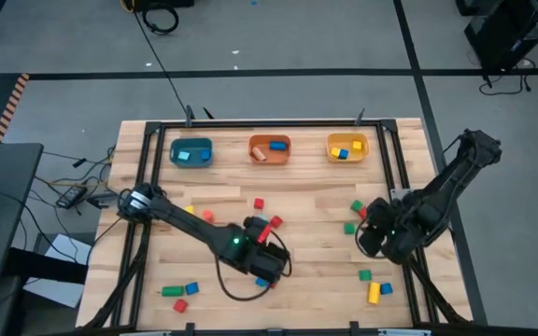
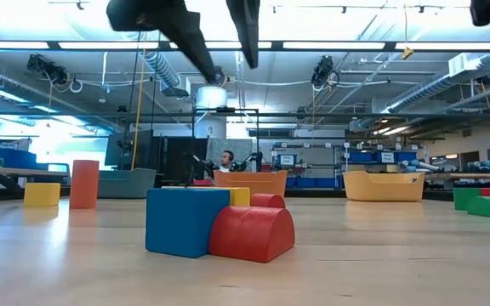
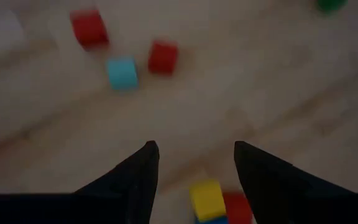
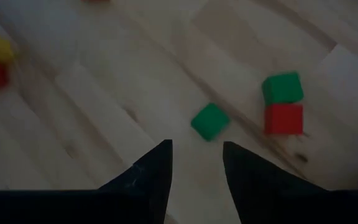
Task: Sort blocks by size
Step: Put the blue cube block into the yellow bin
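Note:
Wooden blocks lie scattered on the table. My left gripper (image 1: 271,261) (image 3: 194,152) hangs open over the table's middle, above a cluster of a yellow block (image 3: 207,199), a red one (image 3: 235,208) and a blue cube (image 2: 185,221); nothing is between its fingers. Ahead of it lie two red blocks (image 3: 163,57) and a light blue one (image 3: 123,73). My right gripper (image 1: 370,238) (image 4: 196,149) is open above the right side, over a green block (image 4: 210,121), with a green (image 4: 283,87) and a red block (image 4: 283,118) side by side beyond.
A teal bin (image 1: 191,151), an orange bin (image 1: 270,148) and a yellow bin (image 1: 347,147) stand along the far edge, each with blocks inside. More blocks lie at the near left (image 1: 180,292) and near right (image 1: 375,287). A cable (image 1: 232,289) loops beside the left gripper.

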You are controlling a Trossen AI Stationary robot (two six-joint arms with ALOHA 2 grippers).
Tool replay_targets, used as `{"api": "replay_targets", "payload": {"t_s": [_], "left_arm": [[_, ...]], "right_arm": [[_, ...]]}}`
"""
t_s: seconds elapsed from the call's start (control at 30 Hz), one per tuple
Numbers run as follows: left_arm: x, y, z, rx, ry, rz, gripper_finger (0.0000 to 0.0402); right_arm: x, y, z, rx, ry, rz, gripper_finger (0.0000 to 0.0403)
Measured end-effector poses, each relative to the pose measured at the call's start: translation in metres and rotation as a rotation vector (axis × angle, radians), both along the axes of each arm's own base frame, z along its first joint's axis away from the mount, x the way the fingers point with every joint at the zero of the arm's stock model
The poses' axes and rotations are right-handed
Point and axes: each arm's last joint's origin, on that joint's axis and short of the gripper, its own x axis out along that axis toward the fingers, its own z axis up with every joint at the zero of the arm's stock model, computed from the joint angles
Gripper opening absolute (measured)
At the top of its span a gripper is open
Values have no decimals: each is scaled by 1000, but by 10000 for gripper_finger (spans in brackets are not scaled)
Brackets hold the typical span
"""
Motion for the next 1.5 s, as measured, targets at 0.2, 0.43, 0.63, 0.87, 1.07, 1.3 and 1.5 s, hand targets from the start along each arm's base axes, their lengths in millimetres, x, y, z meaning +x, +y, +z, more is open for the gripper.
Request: {"api": "replay_targets", "payload": {"t_s": [0.2,0.43,0.63,0.87,1.07,1.3,1.5], "left_arm": [[-1,-14,-14,-135,22,19,218],[0,-25,-17,-200,-29,14,218],[-1,-39,-25,-221,-24,-19,218],[7,-54,-61,-288,80,-61,218],[13,-57,-72,-311,67,-74,218],[11,-57,-79,-297,113,-66,218],[10,-56,-79,-290,125,-62,218]], "right_arm": [[-4,12,-6,-14,22,41,156],[-6,19,-9,-20,24,68,156],[-8,22,-10,-26,28,87,155],[-9,21,-10,-38,37,88,155],[-10,20,-10,-46,40,90,154],[-10,20,-10,-51,42,96,154],[-10,20,-10,-50,41,97,154]]}}
